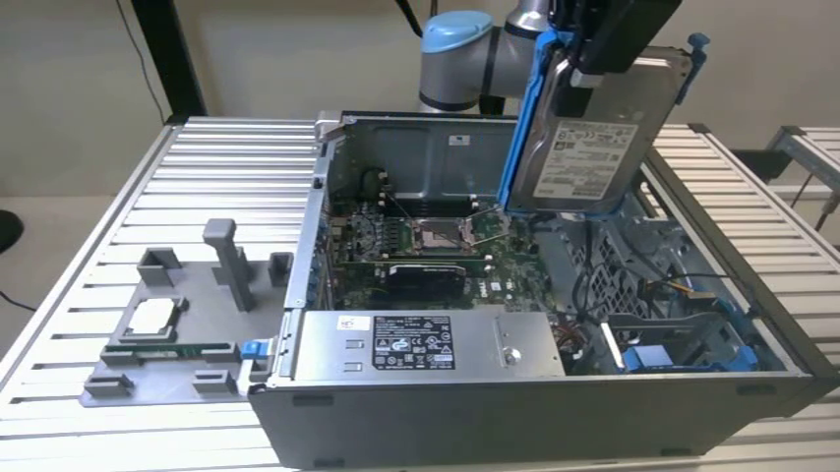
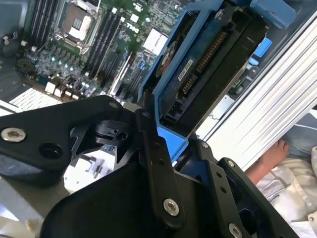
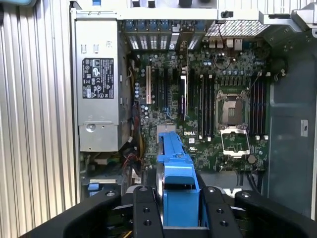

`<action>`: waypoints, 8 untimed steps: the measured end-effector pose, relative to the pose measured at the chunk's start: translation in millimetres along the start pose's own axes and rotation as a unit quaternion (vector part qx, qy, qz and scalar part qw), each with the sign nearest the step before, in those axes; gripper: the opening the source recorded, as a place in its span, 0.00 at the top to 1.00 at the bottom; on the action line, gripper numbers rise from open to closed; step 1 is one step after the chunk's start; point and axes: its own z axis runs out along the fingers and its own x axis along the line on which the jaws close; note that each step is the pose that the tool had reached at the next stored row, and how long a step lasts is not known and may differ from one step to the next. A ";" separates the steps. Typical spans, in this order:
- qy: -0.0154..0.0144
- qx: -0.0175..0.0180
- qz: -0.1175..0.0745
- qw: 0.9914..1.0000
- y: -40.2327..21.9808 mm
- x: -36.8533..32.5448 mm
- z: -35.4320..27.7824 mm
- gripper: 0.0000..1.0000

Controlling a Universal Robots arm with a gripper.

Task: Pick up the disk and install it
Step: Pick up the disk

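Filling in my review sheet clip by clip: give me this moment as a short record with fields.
held item: disk in its blue carrier, standing near upright
gripper: jaws shut on the carrier's sides
location: in the air above the open computer case, over the drive-bay end
install status: not yet seated in the case
also on table: grey fixture plate, beside the case at the exterior view's left

Robotics lab bench, by the look. My arm (image 1: 462, 44) rises at the far side of a slatted aluminium table (image 1: 223, 167). An open computer case (image 1: 525, 418) sits on it, with a grey parts fixture (image 1: 197, 290) beside that on the exterior view's left. Bare pale wall (image 1: 289, 59) behind.
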 end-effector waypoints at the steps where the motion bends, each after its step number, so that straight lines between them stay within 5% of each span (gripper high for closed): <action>1: 0.000 0.000 0.000 1.000 -1.6 1.5 0.0 1.00; 8: 0.000 -0.001 0.001 1.000 -11.8 12.1 -0.4 1.00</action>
